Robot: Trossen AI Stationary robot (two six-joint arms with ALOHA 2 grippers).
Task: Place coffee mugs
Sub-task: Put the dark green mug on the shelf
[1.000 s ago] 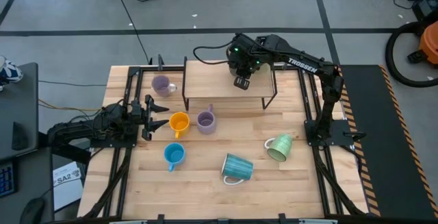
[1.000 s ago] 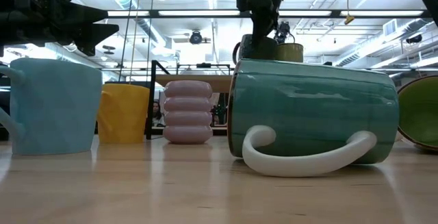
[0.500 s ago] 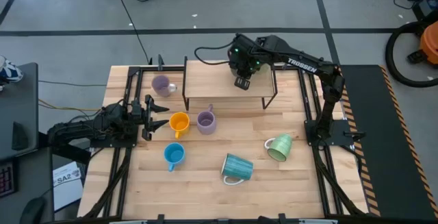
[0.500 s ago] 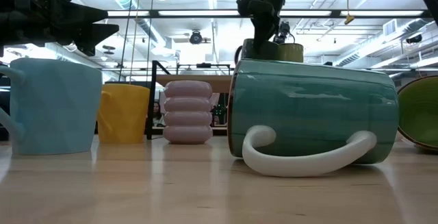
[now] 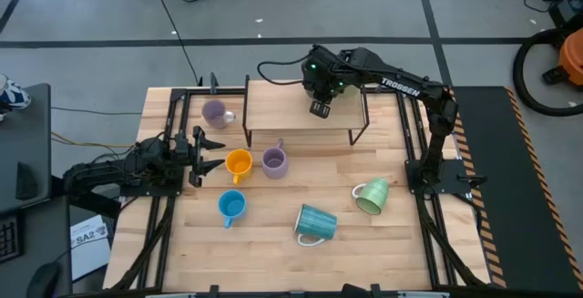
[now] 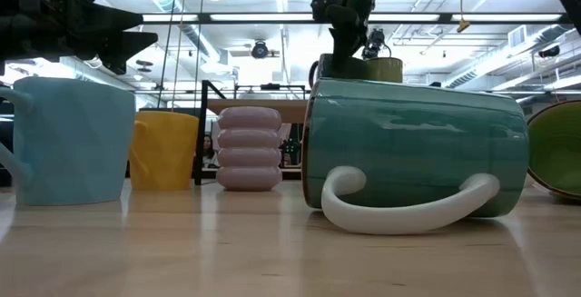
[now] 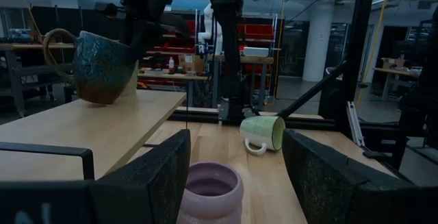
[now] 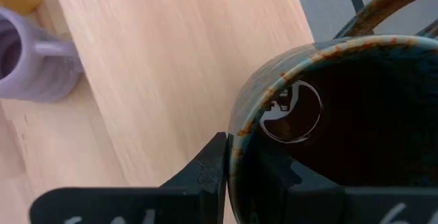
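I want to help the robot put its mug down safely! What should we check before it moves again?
1. Right gripper pinching the dark brown mug rim: ok.
2. Mug over the raised wooden shelf: ok.
3. Mug base flat on the shelf: not ok, it tilts.
4. Left gripper open and waiting, out of the way by the lavender mug: ok.
5. Bare shelf beside the mug: ok.

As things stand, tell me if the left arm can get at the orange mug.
Probably yes. The left hand is open and waits right beside the orange mug, with nothing between them. The right hand is busy with the brown mug over the shelf.
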